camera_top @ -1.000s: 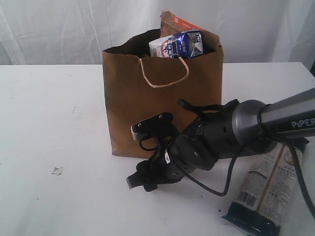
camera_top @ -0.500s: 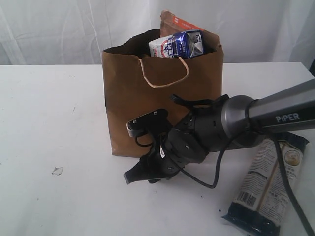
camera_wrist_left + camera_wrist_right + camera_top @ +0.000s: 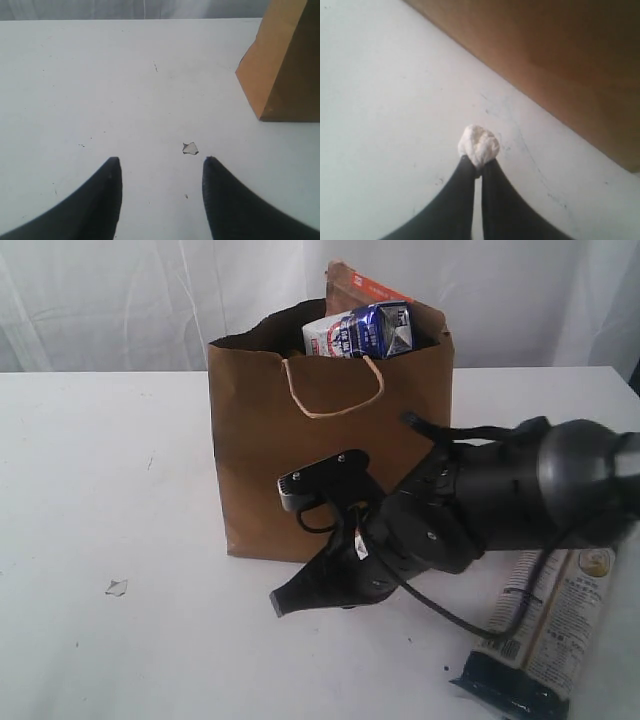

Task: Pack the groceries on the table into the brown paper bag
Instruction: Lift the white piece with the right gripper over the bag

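The right gripper is pinched together on a small crumpled white wad, low over the large flat white tabletop, just in front of the tall brown kraft paper bag. A small blue-white carton and a brown kraft pouch with orange label poke from the bag's top — the long dark noodle packet lies on the table. The left gripper hovers, fingers apart and empty, near a small white scrap.

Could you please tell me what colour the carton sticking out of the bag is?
The carton is blue and white, clearest in the exterior view.
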